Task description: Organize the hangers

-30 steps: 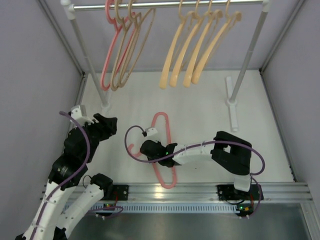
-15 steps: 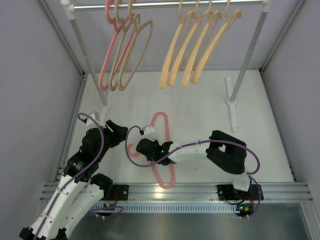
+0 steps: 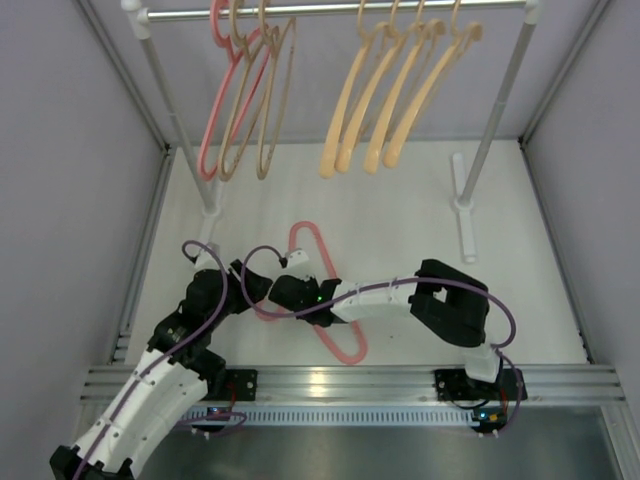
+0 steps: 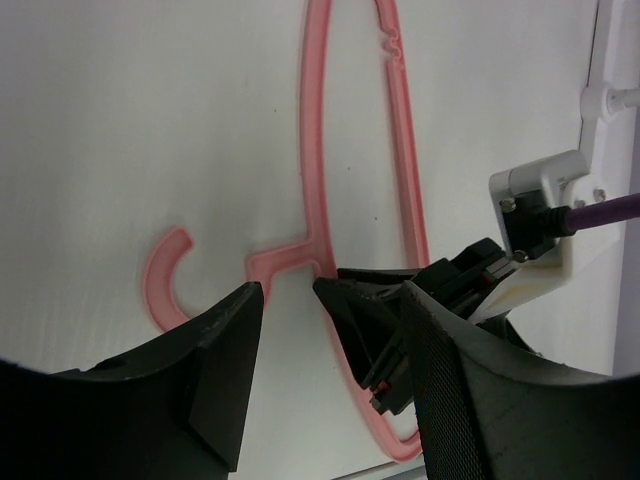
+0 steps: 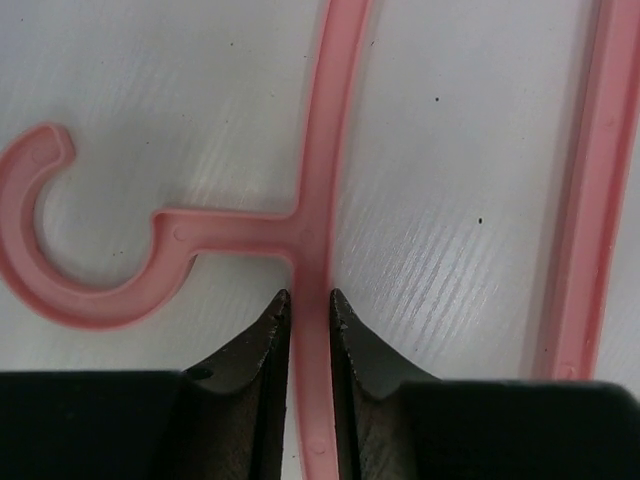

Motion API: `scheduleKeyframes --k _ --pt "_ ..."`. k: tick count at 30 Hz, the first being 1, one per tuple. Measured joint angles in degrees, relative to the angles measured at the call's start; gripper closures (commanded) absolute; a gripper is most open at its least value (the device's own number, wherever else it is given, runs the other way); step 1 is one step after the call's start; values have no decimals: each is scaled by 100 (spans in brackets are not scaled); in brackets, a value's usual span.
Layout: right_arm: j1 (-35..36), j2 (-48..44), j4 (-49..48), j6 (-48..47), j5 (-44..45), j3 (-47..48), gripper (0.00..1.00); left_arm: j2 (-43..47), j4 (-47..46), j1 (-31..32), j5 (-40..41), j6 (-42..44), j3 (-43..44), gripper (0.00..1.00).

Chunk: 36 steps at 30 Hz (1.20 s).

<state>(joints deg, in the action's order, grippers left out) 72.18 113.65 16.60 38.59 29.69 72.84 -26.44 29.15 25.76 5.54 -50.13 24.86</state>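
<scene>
Your right pincer (image 5: pixel 308 300) is down on the pink hanger (image 5: pixel 322 150), which lies flat on the white table (image 5: pixel 470 150). In the right wrist view the two dark fingers (image 5: pixel 262 345) sit tight on either side of one thin pink bar, with no gap showing, so the pincer is nearly closed and gripping that bar. The grip is just at 6 o'clock of the joint where the hook stem branches off. The hook itself curls away at 9 to 10 o'clock of the fingertips, and the hanger's other long bar runs past at 3 o'clock, apart from the grip.

From above, the pink hanger (image 3: pixel 344 344) lies near the front middle of the table (image 3: pixel 420 220), its body running from about 11 o'clock down to 5 o'clock. Your right pincer (image 3: pixel 280 292) meets it on its 9 o'clock side. Your left pincer (image 3: pixel 246 284) is just at 9 o'clock of the right one, very close.

In the left wrist view your left pincer (image 4: pixel 332 300) stands well open and holds nothing. The hanger's stem and the right pincer's fingertips (image 4: pixel 365 300) show in the gap between its fingers.

At 12 o'clock on the table, the other hangers hang on the rail (image 3: pixel 340 10). There is one pink (image 3: pixel 213 120) and two beige (image 3: pixel 262 110) toward 11 o'clock, and four peach-orange (image 3: pixel 390 100) toward 1 o'clock.
</scene>
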Motion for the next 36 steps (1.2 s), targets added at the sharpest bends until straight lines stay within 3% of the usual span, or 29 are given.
scheduleKeyframes --k 16,26,30,36 --pt "-518 -140 341 199 -431 378 100 581 -533 55 -898 -92 -632 39" --pt "-721 -402 365 398 -767 706 100 461 -975 267 -964 -103 -896 37" --pt "-796 -420 380 433 -837 778 100 -63 -1309 750 -706 -120 -962 37" --pt "-835 -422 398 494 -901 787 100 -855 -1882 2288 289 -249 -962 37"
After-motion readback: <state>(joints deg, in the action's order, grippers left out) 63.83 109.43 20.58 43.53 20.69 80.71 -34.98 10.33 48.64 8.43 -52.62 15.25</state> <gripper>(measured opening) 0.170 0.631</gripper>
